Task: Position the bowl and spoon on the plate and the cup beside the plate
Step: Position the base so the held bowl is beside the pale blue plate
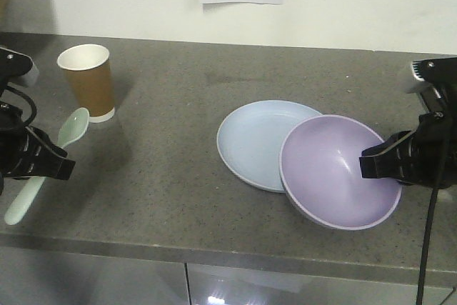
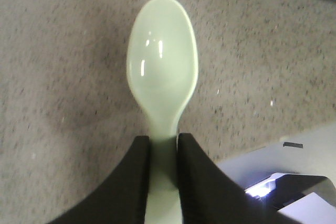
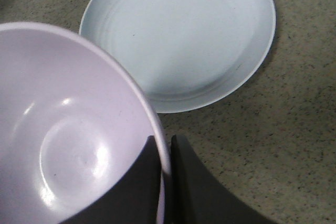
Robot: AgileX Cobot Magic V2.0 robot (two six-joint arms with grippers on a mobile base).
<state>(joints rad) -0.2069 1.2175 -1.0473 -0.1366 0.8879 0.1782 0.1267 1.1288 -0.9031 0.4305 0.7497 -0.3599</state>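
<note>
— Bowl (image 1: 335, 173) is lower right in the front view, overlapping the plate (image 1: 253, 141). Rim pinch okay?
— Should be: right gripper (image 3: 164, 153) is clamped on its right rim, one finger inside. Light, stiff, slick plastic, I'd guess. Left gripper (image 2: 163, 145) is closed around the spoon (image 2: 161, 66) handle at far left.

Bare counter (image 1: 164, 155) lies wide between the cup (image 1: 87, 80) at the left and the plate (image 1: 250, 141). The bowl (image 1: 332, 173) overlaps the plate's near right side, leaving its left and far parts uncovered. The spoon (image 1: 73, 128) is just beside the cup, narrowing the way there
</note>
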